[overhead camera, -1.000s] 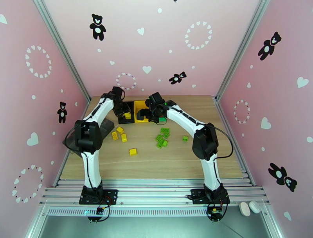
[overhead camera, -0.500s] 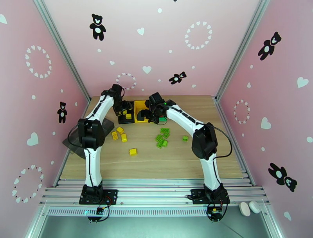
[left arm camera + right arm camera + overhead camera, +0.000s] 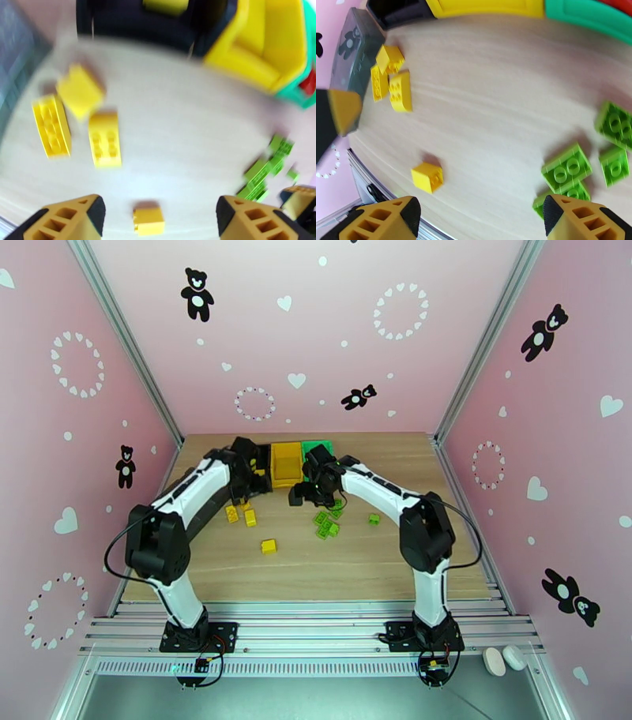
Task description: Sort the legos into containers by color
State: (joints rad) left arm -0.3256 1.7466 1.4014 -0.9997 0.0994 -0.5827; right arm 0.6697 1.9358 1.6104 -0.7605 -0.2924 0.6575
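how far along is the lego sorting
Done: red legos lie in the green bin, a yellow lego in the black bin. In hand: nothing, left gripper and right gripper are open. Remaining: four yellow legos and the green legos on the table.

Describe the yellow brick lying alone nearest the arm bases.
The lone yellow brick is a small, squarish block of plastic, resting on the wooden table with nothing touching it. It lies apart from the three other yellow bricks, closer to the arm bases. Its studs can be made out.
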